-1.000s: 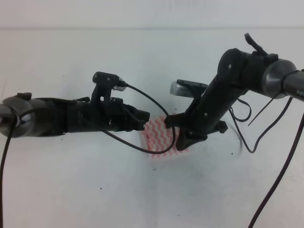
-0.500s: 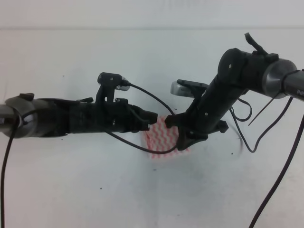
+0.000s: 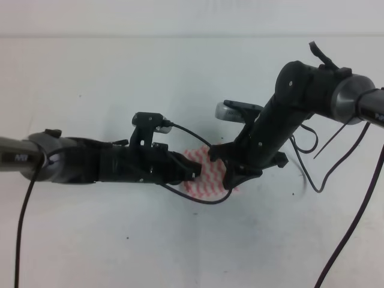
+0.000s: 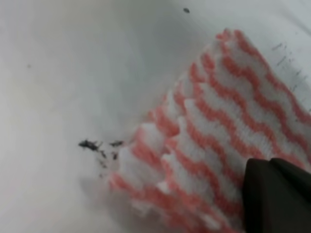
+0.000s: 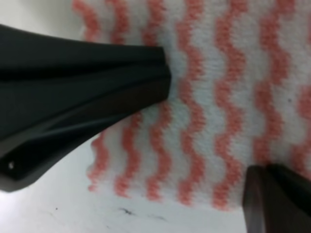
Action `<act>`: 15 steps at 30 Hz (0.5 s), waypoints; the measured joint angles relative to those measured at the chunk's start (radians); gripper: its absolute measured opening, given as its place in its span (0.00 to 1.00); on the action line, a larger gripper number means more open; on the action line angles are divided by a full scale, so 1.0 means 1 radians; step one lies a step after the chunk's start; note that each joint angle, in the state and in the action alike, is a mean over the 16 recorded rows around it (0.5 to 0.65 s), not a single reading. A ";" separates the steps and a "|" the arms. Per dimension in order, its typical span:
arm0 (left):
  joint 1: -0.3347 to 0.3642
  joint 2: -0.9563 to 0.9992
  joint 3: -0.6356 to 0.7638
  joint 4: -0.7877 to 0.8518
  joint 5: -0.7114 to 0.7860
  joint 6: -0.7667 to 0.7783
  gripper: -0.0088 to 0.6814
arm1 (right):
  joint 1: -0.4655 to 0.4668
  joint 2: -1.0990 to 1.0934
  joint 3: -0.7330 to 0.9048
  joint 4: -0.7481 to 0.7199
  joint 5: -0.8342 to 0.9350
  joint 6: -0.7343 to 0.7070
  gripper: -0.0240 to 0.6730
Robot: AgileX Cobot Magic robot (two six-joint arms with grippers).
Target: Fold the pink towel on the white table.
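The pink towel (image 3: 207, 180) is a small patch of pink and white zigzag cloth on the white table (image 3: 120, 252), partly hidden under both grippers. My left gripper (image 3: 195, 172) reaches in from the left and is shut on the towel's left part. In the left wrist view the pink towel (image 4: 214, 126) rises bunched toward the gripper (image 4: 270, 164), with layered edges at the lower left. My right gripper (image 3: 231, 174) is open over the towel's right side. In the right wrist view its dark fingers (image 5: 121, 73) rest apart on the flat pink towel (image 5: 214, 97).
Black cables (image 3: 312, 180) loop from the right arm over the table at right, and one cable (image 3: 198, 198) sags below the left gripper. Tiny dark specks (image 4: 97, 145) mark the tabletop beside the cloth. The table's back edge (image 3: 180, 36) runs along the top.
My left arm has moved right and lower, carrying its gripper from the towel's left edge over the cloth. The right arm has stayed in place.
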 joint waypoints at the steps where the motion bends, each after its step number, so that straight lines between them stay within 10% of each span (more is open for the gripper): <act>1: 0.002 -0.002 0.000 0.016 -0.002 -0.009 0.01 | 0.000 0.000 0.000 0.000 0.000 0.000 0.01; 15: 0.046 -0.073 0.000 0.222 -0.009 -0.149 0.01 | 0.000 -0.001 0.000 0.001 -0.002 0.000 0.01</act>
